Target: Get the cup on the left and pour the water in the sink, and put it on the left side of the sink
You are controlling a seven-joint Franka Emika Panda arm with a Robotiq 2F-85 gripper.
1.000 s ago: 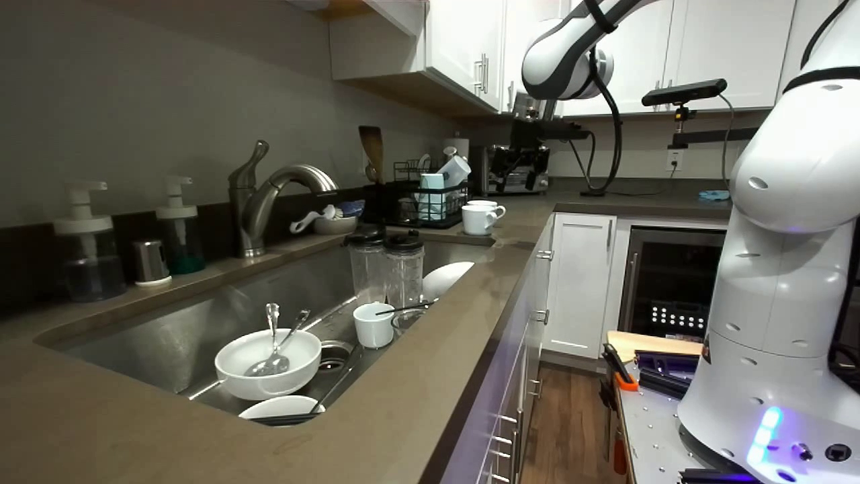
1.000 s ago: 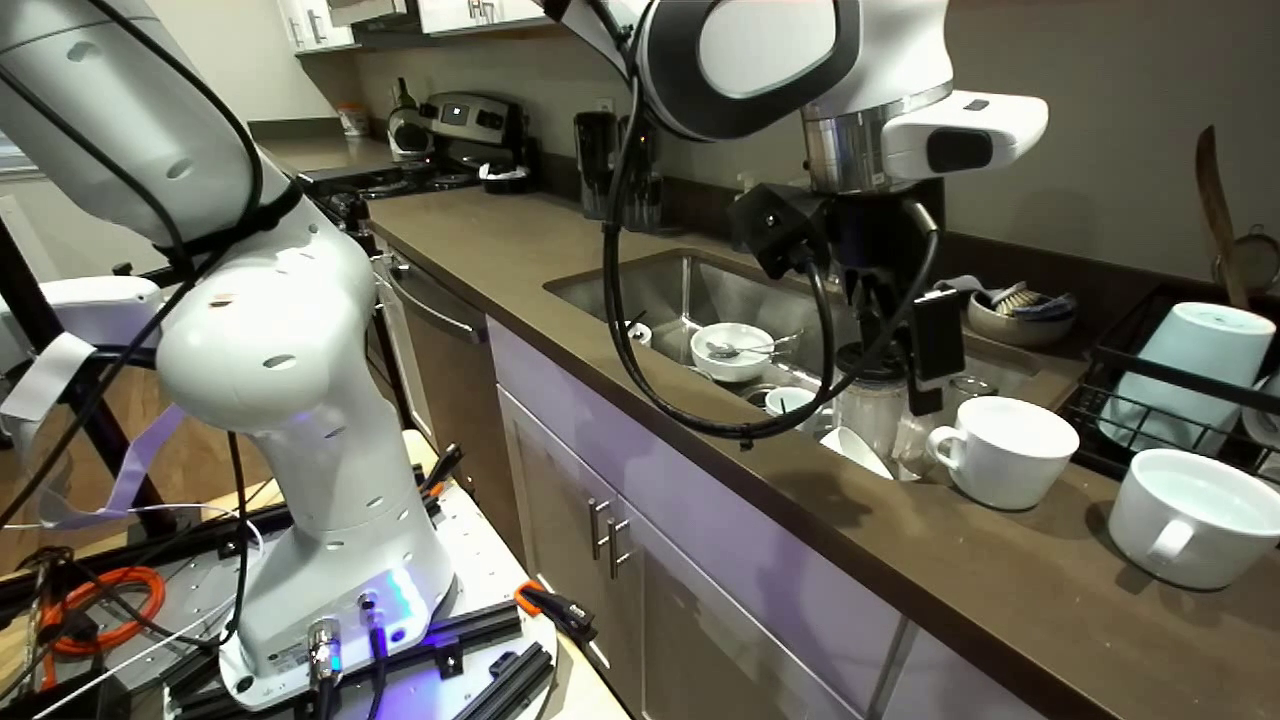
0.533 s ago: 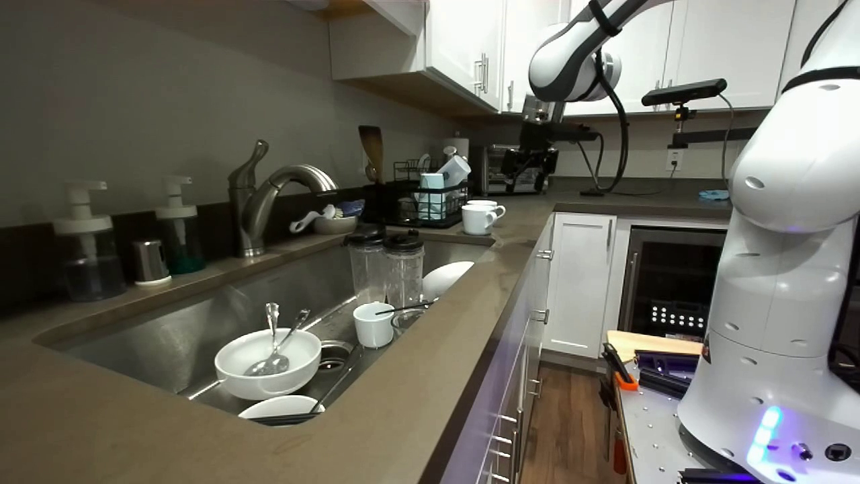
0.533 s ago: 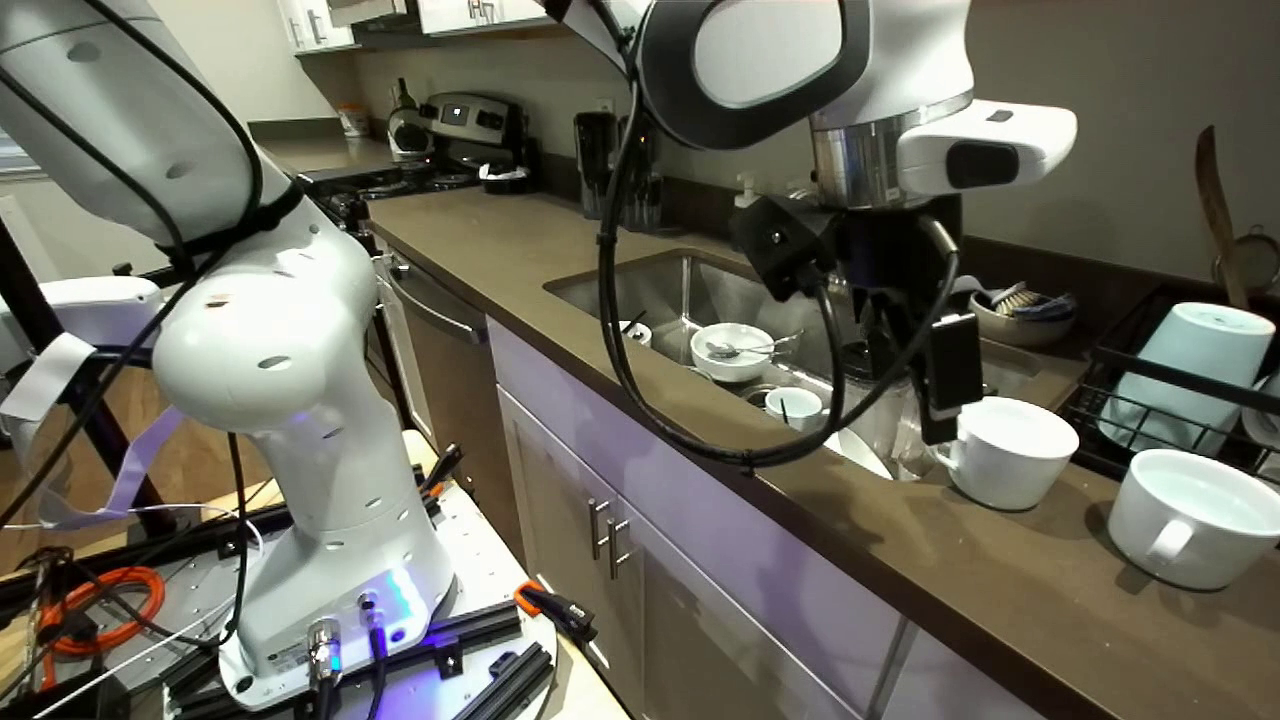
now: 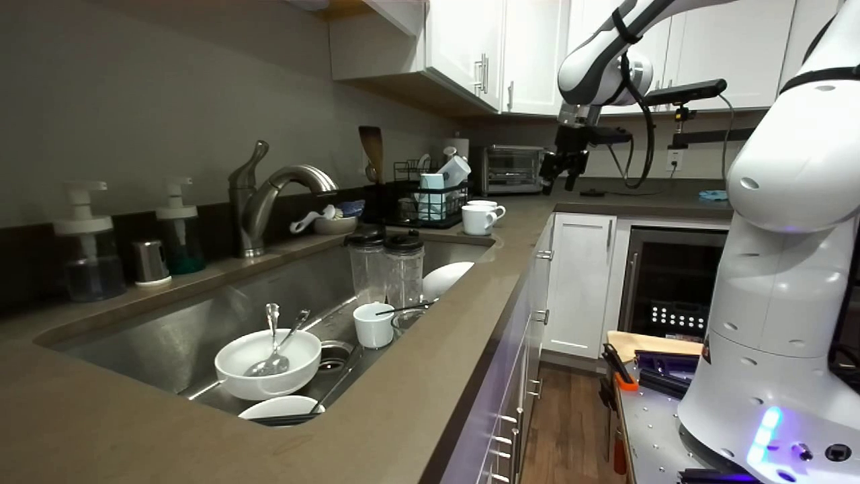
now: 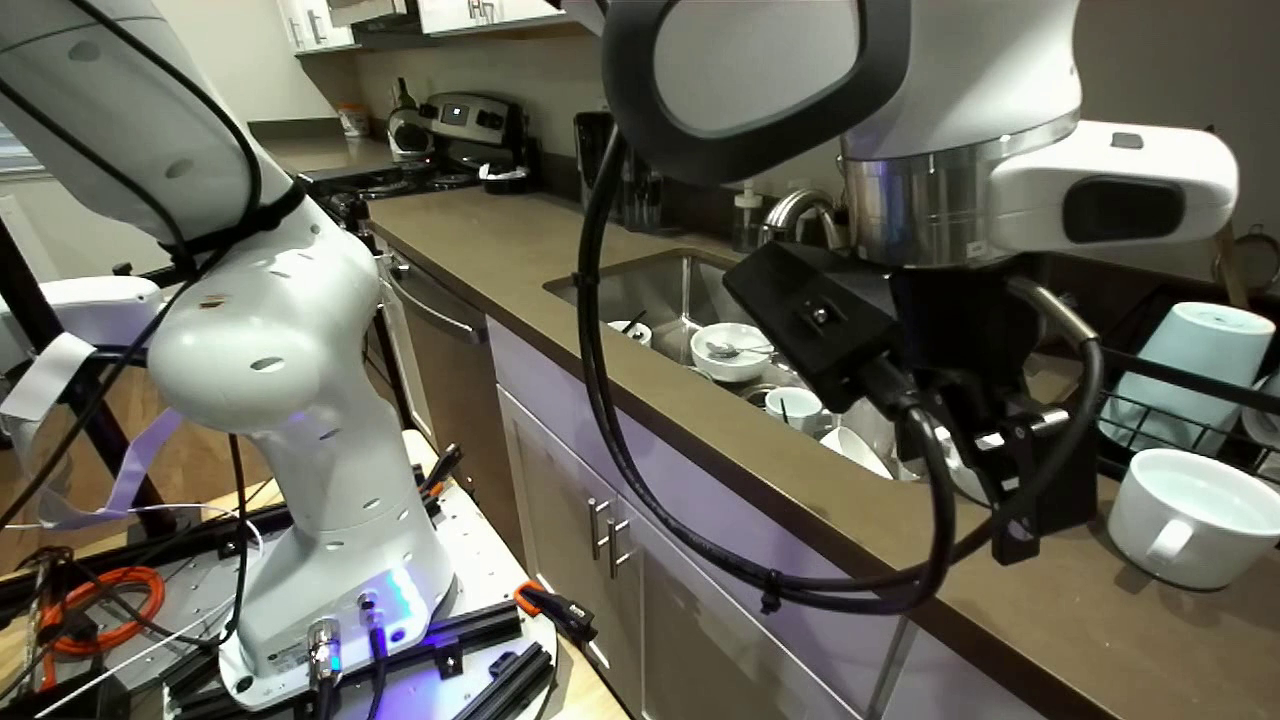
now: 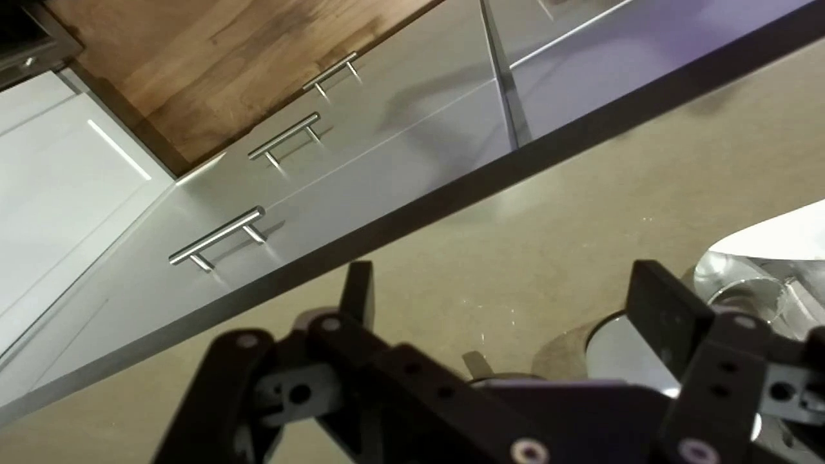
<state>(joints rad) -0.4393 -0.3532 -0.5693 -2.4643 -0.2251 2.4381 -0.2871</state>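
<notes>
As cup (image 6: pixel 1222 532) stands upright, handle (image 6: pixel 1170 541) points roomward.

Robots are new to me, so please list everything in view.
sink: one, silver, in counter
faucet: one, silver, behind sink
handled cups: two, white, on counter
small cup: one, white, in sink
bowls: at least two, white, in sink
lidded tumblers: two, clear, in sink
pump bottles: two, clear, behind sink
dish rack: one, black, on counter
toaster oven: one, silver, on counter
stove: one, black, beyond sink
cabinets: several, white, around counter
arm: one, white, beside counter
gripper: one, black, open above counter
</notes>
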